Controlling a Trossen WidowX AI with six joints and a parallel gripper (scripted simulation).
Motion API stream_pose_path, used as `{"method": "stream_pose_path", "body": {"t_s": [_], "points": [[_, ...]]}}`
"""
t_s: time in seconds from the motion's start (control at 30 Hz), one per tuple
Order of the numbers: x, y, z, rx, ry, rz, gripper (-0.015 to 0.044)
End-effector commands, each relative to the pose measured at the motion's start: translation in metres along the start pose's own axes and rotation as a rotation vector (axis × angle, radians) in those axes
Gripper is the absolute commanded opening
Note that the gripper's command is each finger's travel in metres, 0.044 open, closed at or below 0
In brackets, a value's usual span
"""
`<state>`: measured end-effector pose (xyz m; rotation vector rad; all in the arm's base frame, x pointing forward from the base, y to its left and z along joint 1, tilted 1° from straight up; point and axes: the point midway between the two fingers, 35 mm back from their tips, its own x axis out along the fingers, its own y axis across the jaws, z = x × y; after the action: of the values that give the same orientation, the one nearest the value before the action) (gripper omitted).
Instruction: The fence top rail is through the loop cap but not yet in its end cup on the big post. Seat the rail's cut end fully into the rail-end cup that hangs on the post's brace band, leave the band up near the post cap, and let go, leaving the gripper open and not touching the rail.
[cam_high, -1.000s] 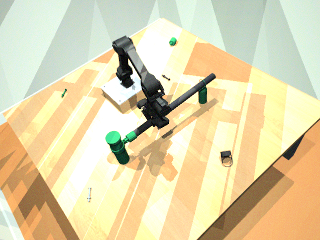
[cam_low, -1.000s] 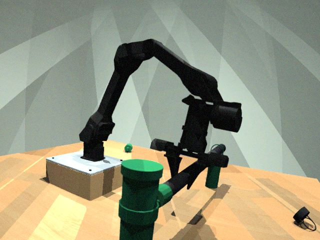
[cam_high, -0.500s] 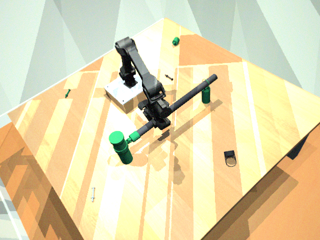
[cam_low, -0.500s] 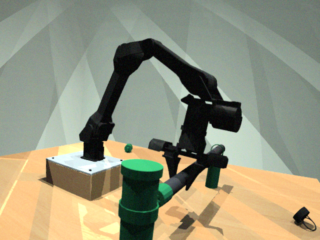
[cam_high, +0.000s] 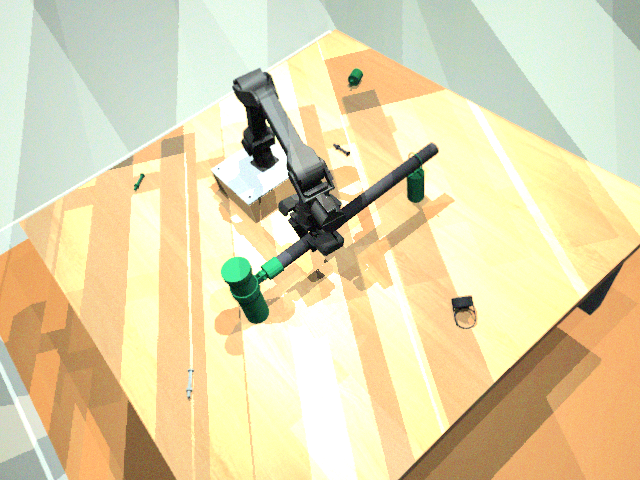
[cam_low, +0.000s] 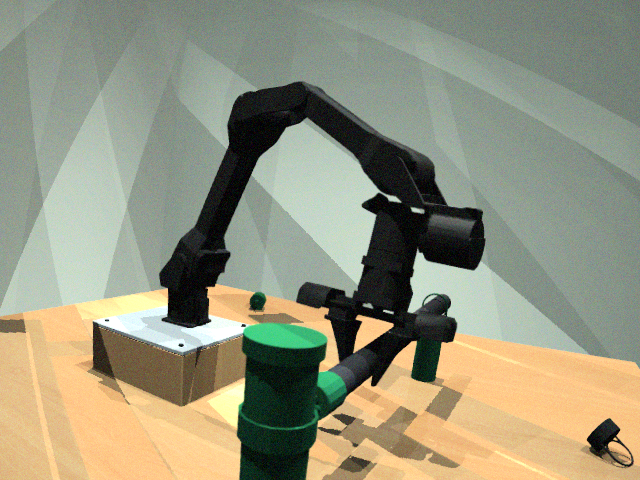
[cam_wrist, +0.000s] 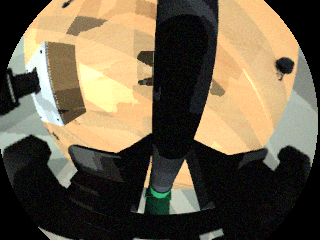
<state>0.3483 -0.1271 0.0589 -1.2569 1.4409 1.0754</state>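
The dark grey rail (cam_high: 385, 184) (cam_low: 355, 369) (cam_wrist: 167, 172) runs through the loop cap's ring on the short green post (cam_high: 415, 188) (cam_low: 427, 356). Its near end is inside the green rail-end cup (cam_high: 271, 267) (cam_low: 330, 390) (cam_wrist: 159, 202); that tip is hidden, so the exact depth cannot be seen. The cup hangs on the brace band (cam_high: 246, 297) (cam_low: 277, 436), which sits around the big green post (cam_high: 256, 311) a little below the post cap (cam_high: 236, 269) (cam_low: 284, 336). My gripper (cam_high: 317, 241) (cam_low: 362, 367) (cam_wrist: 167, 138) is shut on the rail, a short way from the cup, one finger on each side.
The arm's base box (cam_high: 253, 188) (cam_low: 139, 356) (cam_wrist: 65, 82) stands behind the rail. A green fitting (cam_high: 355, 76) (cam_low: 257, 300) lies at the back. A black ringed part (cam_high: 462, 303) (cam_low: 603, 435) lies at the right. Small bolts (cam_high: 341, 149) (cam_high: 139, 181) (cam_high: 189, 383) lie around the table.
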Motion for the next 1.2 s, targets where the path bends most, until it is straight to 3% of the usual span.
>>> {"method": "stream_pose_path", "body": {"t_s": [0.0, 0.2, 0.4, 0.73, 0.97, 1.17], "points": [[0.000, 0.000, 0.001, 0.000, 0.000, 0.000, 0.0131], [-0.003, 0.000, 0.003, 0.000, 0.000, 0.000, 0.0289], [-0.032, 0.000, 0.021, 0.000, -0.002, 0.000, 0.0440], [-0.045, 0.001, 0.029, -0.008, 0.000, 0.001, 0.0440], [-0.092, 0.006, 0.030, -0.008, 0.000, 0.001, 0.0440], [-0.093, 0.006, 0.030, -0.008, 0.000, 0.001, 0.0440]]}}
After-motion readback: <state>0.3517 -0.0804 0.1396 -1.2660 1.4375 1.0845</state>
